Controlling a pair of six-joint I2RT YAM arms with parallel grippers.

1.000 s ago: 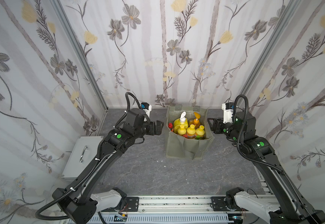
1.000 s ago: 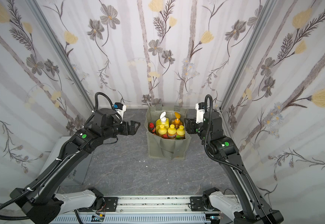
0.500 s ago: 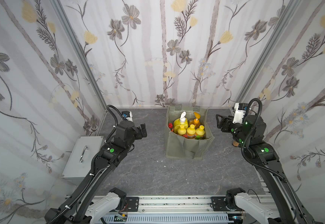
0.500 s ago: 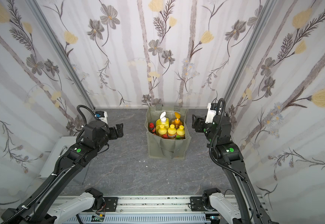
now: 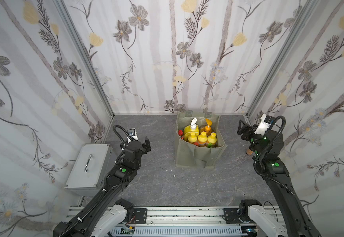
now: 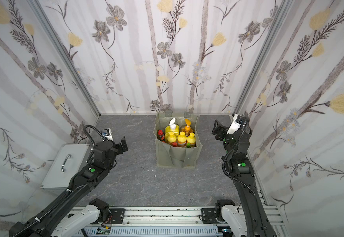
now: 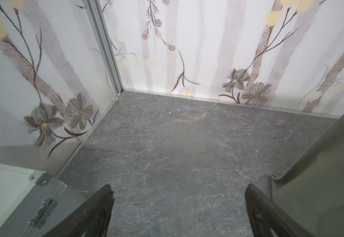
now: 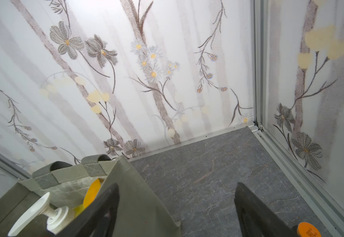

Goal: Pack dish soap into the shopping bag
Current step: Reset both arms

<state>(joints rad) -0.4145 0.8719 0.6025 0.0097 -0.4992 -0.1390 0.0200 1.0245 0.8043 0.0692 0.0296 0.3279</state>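
Honestly, not much to read here. The only print showing is a few small dark characters on an orange round cap in the right wrist view, and they're too blurry to make out. Whatever labels the dish soap bottles in the shopping bag carry are way too small to read in both top views. No brand or number comes through anywhere.

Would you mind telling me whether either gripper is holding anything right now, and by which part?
Nothing is held: the left gripper and the right gripper both stand open, with nothing between their fingers.
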